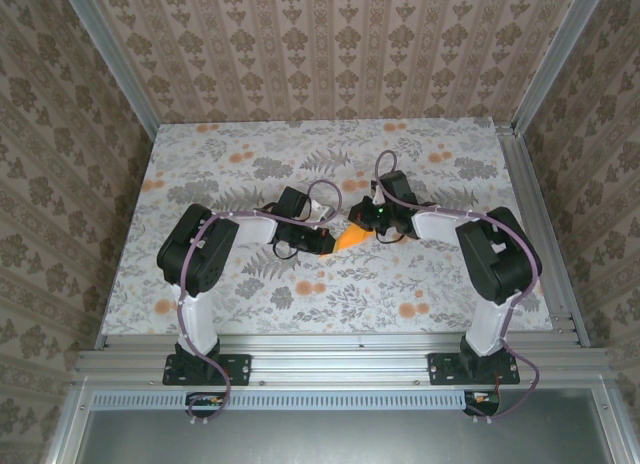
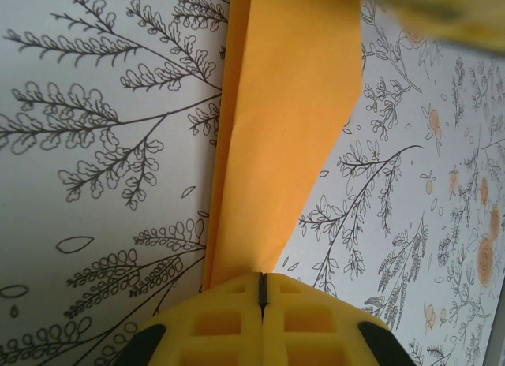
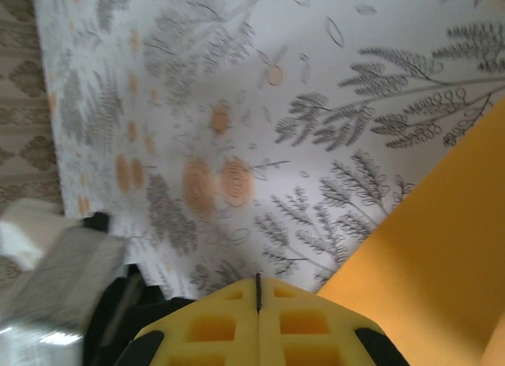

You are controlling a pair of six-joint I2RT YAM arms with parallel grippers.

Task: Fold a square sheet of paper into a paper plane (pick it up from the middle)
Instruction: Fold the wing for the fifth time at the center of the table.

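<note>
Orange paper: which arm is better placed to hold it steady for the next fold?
Left, likely: left fingers are shut on the orange paper at its end; right fingers are shut with it beside them.

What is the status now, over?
Left gripper shut on folded orange paper. Right gripper shut, paper beside it. Floral cloth beneath; no obstacle seen.

You will find the square sheet of paper [image 1: 349, 238] plain bright orange, unmarked, folded into a long wedge [image 2: 284, 129] with a lengthwise crease down one side. Its narrow end is clamped between the closed fingers of the left gripper [image 2: 262, 283], around mid-table.
</note>
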